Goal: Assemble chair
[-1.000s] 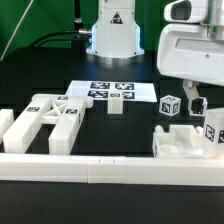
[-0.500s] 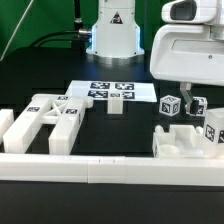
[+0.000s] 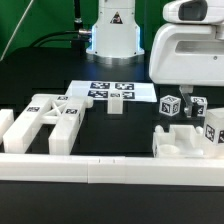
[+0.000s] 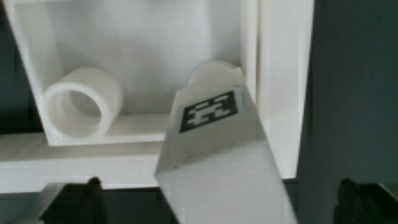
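Observation:
The chair lies in loose white tagged parts. One ladder-like frame rests at the exterior view's left. A small block [image 3: 116,104] stands on the marker board [image 3: 112,91]. On the exterior view's right are tagged pieces [image 3: 171,105] and a blocky seat part [image 3: 185,143]. My gripper [image 3: 187,96] hangs over those right-hand pieces, its fingers mostly hidden by the hand. In the wrist view my gripper [image 4: 221,200] is open, with a slanted white tagged piece [image 4: 214,125] between the dark fingertips [image 4: 75,200], not clamped. A round white peg [image 4: 79,106] sits inside a white frame.
A long plain white border bar [image 3: 110,166] runs along the table's front edge. The robot's base [image 3: 112,35] stands at the back behind the marker board. Black table surface [image 3: 115,135] separates the left and right groups of parts.
The gripper has turned in place over the right-hand tagged pieces. Its jaws have stayed open. The parts have not moved.

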`<state>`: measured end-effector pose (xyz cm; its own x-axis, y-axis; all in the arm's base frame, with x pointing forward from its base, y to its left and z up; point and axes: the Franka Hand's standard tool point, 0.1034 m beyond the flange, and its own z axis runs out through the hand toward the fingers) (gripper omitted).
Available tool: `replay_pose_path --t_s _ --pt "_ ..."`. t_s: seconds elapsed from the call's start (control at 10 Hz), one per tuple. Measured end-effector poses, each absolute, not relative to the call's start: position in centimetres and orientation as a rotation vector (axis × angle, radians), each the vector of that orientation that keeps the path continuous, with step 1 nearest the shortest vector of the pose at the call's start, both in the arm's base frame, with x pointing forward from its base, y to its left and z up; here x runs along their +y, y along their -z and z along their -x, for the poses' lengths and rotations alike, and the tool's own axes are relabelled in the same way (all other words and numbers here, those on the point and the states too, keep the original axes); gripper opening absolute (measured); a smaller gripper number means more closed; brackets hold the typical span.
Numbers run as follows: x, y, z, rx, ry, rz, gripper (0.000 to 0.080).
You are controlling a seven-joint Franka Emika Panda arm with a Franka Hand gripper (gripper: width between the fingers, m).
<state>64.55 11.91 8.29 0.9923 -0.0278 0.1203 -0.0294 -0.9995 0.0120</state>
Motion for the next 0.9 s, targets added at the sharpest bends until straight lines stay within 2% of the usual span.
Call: replay_pose_path --t_s 0.3,0.4,0.5,0.6,0.9 --pt "11.51 -8.18 -64.58 0.215 -0.183 -3.087 0.0649" --pt "11.37 -8.19 -64.61 0.193 -0.184 -3.089 0.056" --pt "11.43 -8.19 -64.6 0.147 -0.185 -3.093 0.0377" --pt "11.41 -8.2 -64.62 0.15 -0.186 -3.093 0.0284" --pt "11.45 -8.2 -64.62 -0.184 -0.192 -3.106 0.0284"
